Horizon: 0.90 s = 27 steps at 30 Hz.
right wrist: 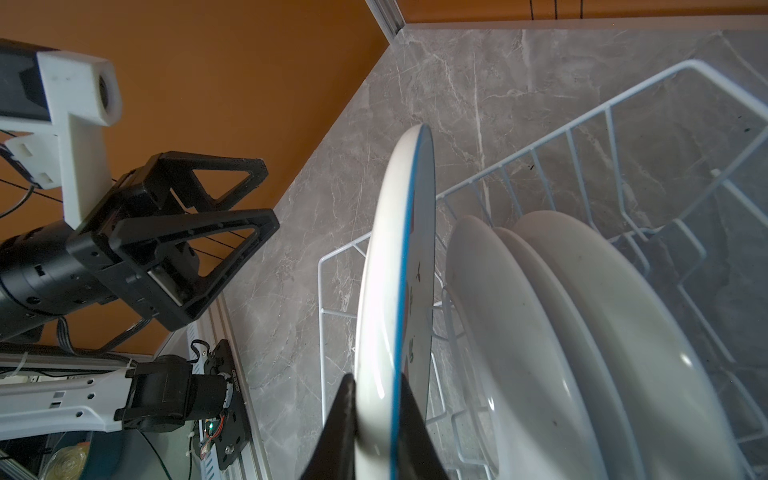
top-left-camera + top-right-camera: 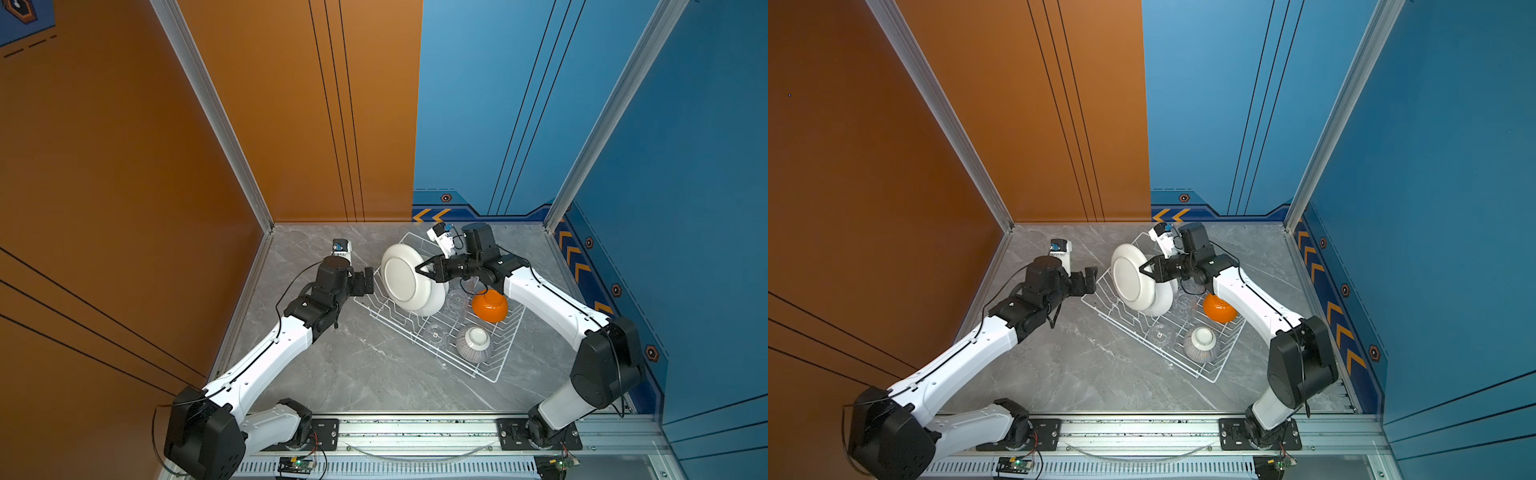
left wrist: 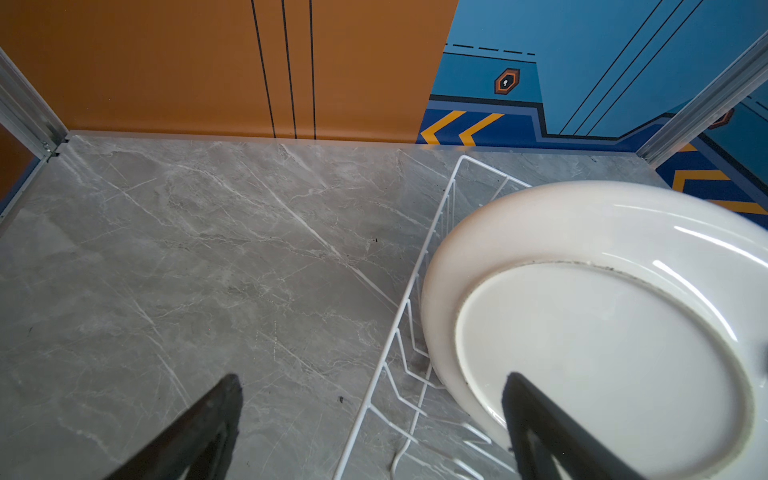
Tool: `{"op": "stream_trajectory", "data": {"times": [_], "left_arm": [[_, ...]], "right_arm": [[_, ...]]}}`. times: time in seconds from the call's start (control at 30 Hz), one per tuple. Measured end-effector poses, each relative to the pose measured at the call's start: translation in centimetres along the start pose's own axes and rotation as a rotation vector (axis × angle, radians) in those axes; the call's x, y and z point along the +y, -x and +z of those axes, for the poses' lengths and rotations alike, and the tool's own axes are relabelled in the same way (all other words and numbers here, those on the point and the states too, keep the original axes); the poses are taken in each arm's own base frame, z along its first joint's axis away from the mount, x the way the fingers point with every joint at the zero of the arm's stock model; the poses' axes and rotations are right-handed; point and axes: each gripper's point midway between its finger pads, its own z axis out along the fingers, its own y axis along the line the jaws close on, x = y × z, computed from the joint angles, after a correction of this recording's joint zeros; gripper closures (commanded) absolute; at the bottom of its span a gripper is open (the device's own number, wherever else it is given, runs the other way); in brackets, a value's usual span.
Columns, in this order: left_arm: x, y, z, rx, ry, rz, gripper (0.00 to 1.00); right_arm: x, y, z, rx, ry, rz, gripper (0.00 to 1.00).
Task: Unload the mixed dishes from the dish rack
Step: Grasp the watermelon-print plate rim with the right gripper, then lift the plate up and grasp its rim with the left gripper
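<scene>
over rack (image 2: 400, 319) | r end effector (image 2: 418, 269) clamps plate (image 2: 398, 277) rim | l end effector (image 2: 369, 281) agape nearby

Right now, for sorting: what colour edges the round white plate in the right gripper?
Blue, on the plate; clearest in right wrist view.

White wire dish rack (image 2: 419, 328) sits skewed on tabletop (image 2: 353, 365). White-backed plate (image 2: 401, 276) upright on edge; white plates (image 2: 436, 300) slotted behind. Orange bowl (image 2: 489, 306) and striped bowl (image 2: 473, 343) inverted. Clear tumblers (image 2: 435, 334) alongside.
</scene>
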Motion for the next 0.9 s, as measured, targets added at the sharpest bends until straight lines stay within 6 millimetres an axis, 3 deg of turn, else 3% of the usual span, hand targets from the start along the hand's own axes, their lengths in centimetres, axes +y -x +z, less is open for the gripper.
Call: {"op": "stream_trajectory", "data": {"times": [0.33,0.9], "left_arm": [[-0.6,-0.1,-0.2,-0.003,-0.001,0.025,0.02],[-4.7,0.2,-1.0,-0.05,-0.098,0.131,0.02]], "right_arm": [[0.6,0.8,-0.6,-0.03,0.005,0.023,1.0],[-0.8,3.4,-2.5,-0.128,-0.061,0.107,1.0]]}}
